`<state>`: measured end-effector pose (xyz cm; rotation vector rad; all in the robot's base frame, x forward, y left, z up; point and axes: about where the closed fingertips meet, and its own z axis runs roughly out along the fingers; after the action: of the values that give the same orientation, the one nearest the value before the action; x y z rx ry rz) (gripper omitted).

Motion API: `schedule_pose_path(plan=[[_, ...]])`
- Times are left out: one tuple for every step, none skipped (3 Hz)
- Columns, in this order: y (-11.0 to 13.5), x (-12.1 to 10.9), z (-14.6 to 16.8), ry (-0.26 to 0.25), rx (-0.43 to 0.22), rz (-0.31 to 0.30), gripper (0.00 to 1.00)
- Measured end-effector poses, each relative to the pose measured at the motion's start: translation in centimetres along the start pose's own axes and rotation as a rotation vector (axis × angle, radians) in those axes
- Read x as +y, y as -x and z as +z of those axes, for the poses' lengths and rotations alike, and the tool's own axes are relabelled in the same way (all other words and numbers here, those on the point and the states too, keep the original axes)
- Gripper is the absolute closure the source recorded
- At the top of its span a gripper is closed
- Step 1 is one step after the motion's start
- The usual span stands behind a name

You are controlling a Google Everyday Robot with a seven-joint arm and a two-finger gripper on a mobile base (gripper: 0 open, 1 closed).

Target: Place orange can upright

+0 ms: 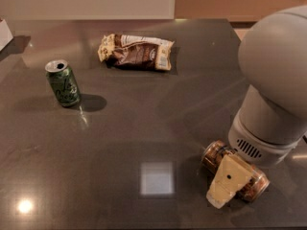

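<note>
- Orange can [214, 158] lies on its side on the dark table [144, 123]; the gripper [226, 182] is open just above it.
- Next: grip, lift, rotate it upright, then set it down.

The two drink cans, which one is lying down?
The slim orange-brown aluminium can, lying at the gripper at the front right. The green aluminium can stands upright on the left.

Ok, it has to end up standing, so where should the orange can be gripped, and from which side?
Around the middle of its round body, probably from above. The orange can lies on its side on the table, one end toward the upper left, so its curved wall is exposed on top. The gripper is over that mid-section.
</note>
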<state>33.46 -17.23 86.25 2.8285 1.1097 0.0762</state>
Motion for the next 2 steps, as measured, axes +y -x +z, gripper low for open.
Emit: schedule_pose_path(plan=[[0.17,0.55,0.70,-0.002,0.000,0.033,0.00],[0.56,1.05,1.53,-0.002,-0.010,0.053,0.16]])
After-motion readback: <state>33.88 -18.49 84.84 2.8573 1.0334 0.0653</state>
